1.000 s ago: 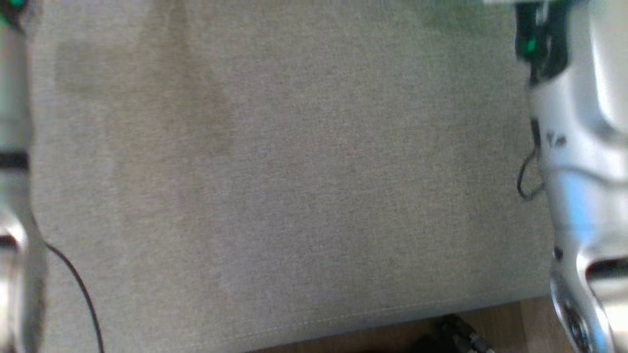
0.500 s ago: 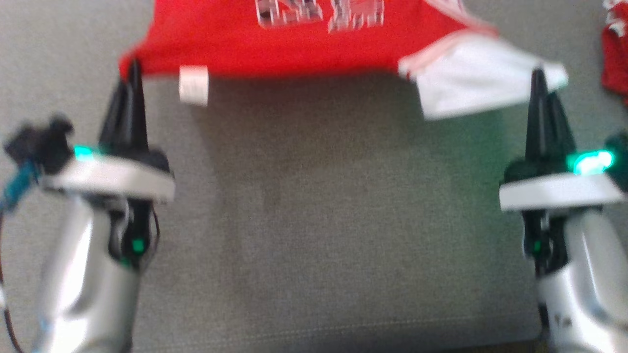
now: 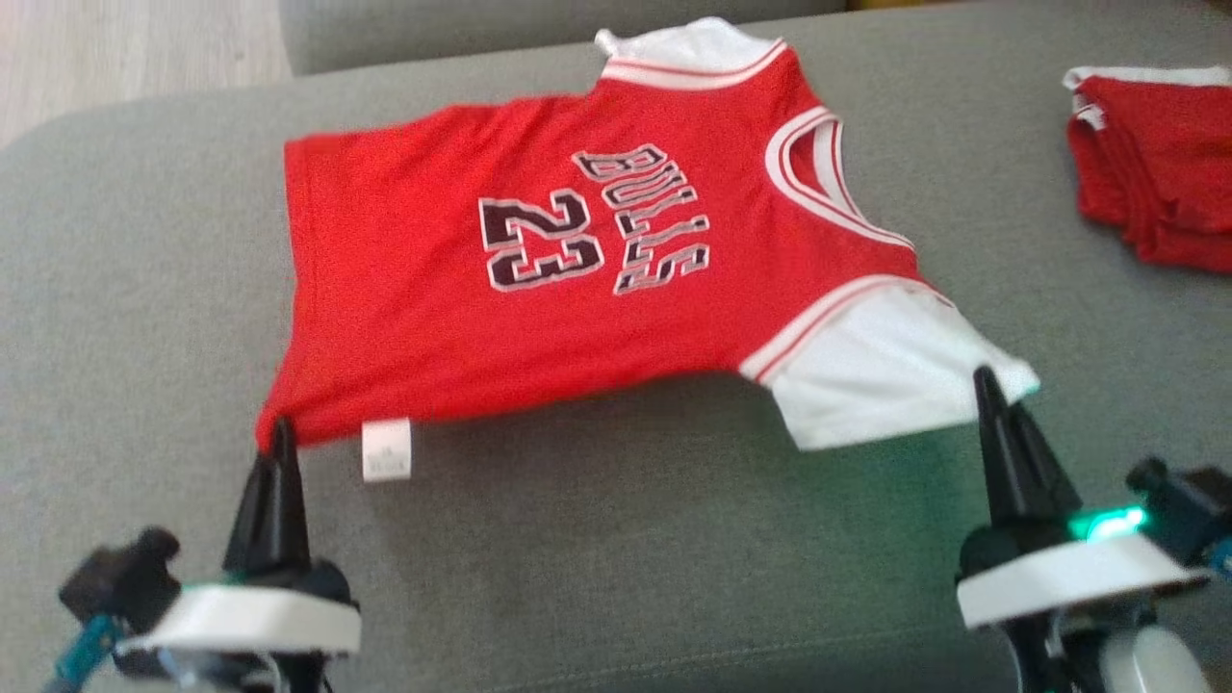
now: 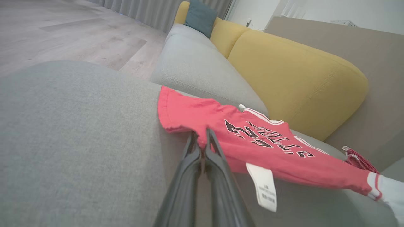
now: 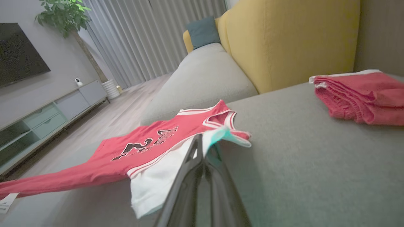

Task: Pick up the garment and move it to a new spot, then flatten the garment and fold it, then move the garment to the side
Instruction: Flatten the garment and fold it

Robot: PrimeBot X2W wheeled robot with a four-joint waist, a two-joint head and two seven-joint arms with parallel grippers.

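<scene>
Red shirt (image 3: 539, 289) with near edge lifted off the grey couch (image 3: 626, 577), left claw (image 3: 282, 428) pinching its bottom corner, right claw (image 3: 983, 380) pinching its white sleeve, wrist views add a yellow cushion (image 4: 293, 72), right one a TV (image 5: 17, 53)

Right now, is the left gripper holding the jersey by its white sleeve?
No, the left gripper pinches the red hem corner of the jersey; the right gripper holds the white sleeve.
</scene>
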